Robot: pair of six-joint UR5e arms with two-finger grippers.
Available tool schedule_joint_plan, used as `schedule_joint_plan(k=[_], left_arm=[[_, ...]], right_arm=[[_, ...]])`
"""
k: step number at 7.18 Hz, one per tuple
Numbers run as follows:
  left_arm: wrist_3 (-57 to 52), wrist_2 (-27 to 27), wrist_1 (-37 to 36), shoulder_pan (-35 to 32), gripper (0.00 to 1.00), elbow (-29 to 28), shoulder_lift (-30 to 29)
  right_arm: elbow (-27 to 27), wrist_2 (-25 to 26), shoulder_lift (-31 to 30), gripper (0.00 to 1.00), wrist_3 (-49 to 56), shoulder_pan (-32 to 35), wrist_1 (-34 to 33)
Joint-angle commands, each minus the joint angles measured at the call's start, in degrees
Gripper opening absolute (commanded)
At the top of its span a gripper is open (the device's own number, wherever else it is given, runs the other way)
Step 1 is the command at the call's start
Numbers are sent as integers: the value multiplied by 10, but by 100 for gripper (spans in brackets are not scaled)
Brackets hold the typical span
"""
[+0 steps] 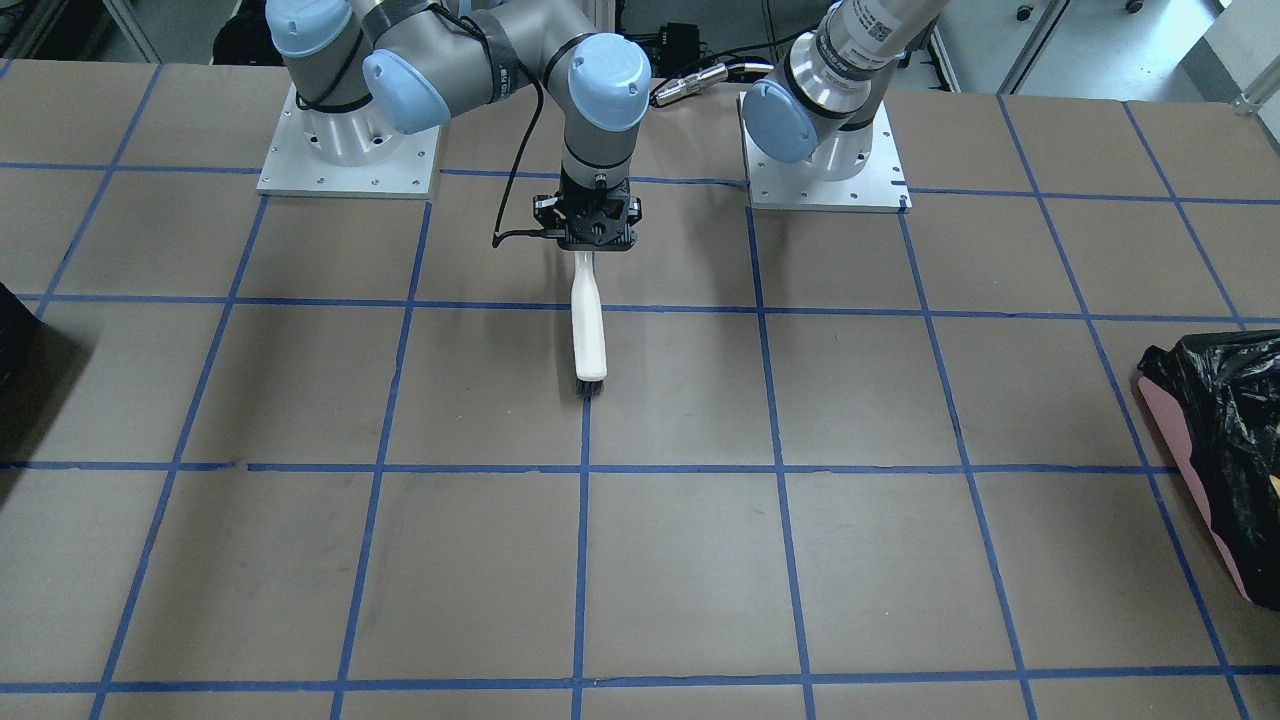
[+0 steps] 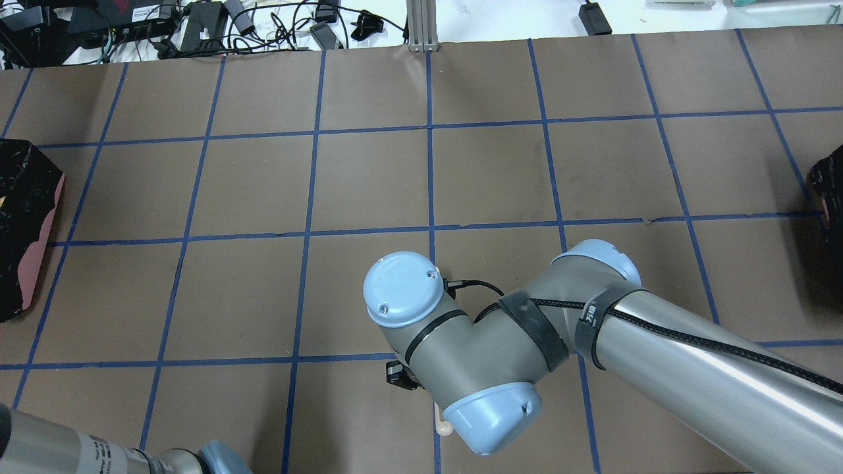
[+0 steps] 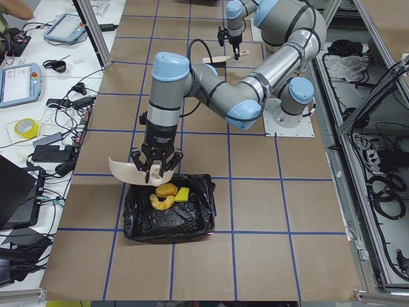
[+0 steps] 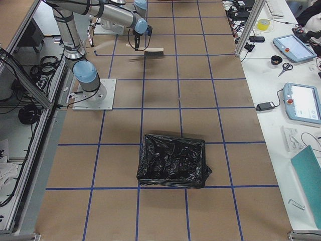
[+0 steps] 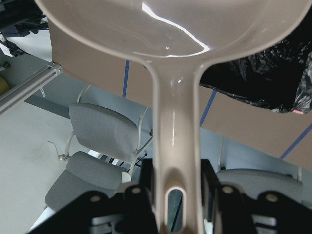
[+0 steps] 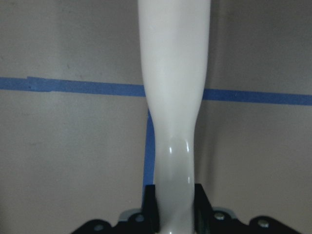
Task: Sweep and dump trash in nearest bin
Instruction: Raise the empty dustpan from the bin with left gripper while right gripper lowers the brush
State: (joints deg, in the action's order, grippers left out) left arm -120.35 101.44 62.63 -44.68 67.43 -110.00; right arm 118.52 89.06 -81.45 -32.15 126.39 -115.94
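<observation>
While mouth-up, bin across table

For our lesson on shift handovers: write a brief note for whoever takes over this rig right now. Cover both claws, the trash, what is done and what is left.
Left claw: shut on the pan handle, pan held above the bin edge.
Right claw: shut on the brush, mid-table; whether the bristles touch is unclear.
Trash: lying in the bin on its black liner.
Done: trash dumped.
Left: probably only pulling the pan away and parking both tools.
</observation>
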Motion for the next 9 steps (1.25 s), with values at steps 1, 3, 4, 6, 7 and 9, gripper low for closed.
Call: schedule_joint_plan(k=[1, 3, 4, 6, 7, 9], left_arm=[[118, -4, 87, -61, 0, 3, 33], [266, -58, 153, -101, 0, 19, 50], [336, -77, 159, -123, 0, 46, 58], [462, -79, 159, -188, 0, 88, 78], [525, -77, 159, -213, 0, 91, 80], [644, -78, 159, -263, 0, 106, 80]], right_arm=[[0, 1, 0, 89, 2, 0, -4], [0, 2, -1, 94, 2, 0, -4], [-2, 2, -2, 95, 2, 0, -5], [-4, 2, -3, 98, 2, -1, -6], [-4, 2, -4, 98, 2, -1, -6], [-10, 15, -4, 100, 7, -4, -6]])
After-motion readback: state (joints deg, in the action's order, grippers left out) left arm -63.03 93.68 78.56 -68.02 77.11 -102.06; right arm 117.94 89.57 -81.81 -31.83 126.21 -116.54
